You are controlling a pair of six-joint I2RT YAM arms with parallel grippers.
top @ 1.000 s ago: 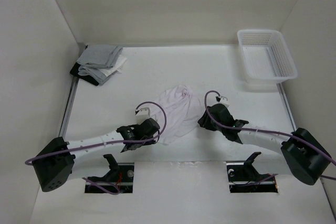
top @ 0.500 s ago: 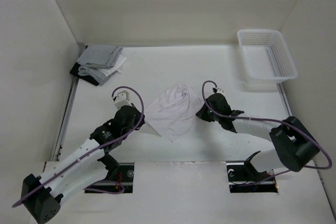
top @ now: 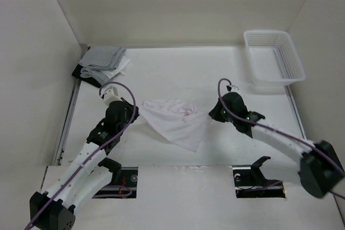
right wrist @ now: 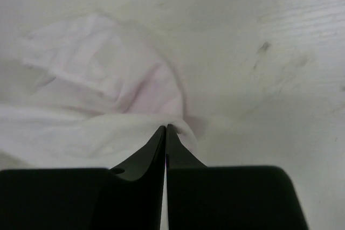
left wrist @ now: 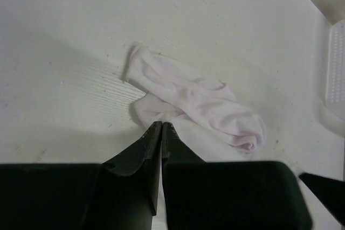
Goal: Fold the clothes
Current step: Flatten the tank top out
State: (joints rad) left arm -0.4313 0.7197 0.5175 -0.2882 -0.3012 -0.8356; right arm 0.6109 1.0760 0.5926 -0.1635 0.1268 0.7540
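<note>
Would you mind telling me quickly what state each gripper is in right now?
Left gripper: closed, pinching one edge of the white T-shirt.
Right gripper: closed, pinching the T-shirt's opposite edge.

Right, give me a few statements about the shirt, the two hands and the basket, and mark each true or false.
1. The left hand is shut on the white T-shirt. True.
2. The right hand hangs open above the shirt. False: it is shut on the shirt's other edge.
3. The shirt lies in the white plastic basket. False: it is spread between the two hands, apart from the basket.
4. The stack of grey and white cloths sits at the table's far left corner. True.
</note>
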